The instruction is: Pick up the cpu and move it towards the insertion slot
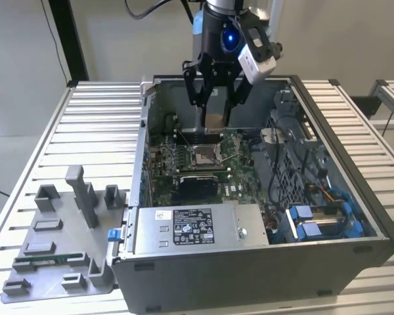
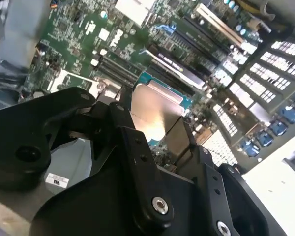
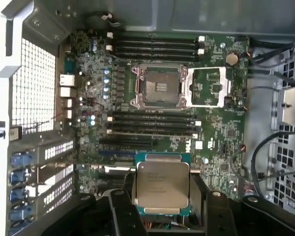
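Black pincer on a dark robot wrist

The pincer (image 1: pixel 215 108) has black linked fingers with silver screws (image 2: pixel 160 205); above it the wrist shows a blue light (image 1: pixel 231 37), a white-grey box (image 1: pixel 257 58) and a black cable (image 1: pixel 148 10).

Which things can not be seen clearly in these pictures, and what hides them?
- The cpu: its lower edge is hidden behind the black jaws in the first wrist view.
- The cpu in the exterior view: mostly covered by the gripper.
- The insertion slot: its contacts are too small to make out.
- Contact between jaws and cpu edges: hidden in the second wrist view.
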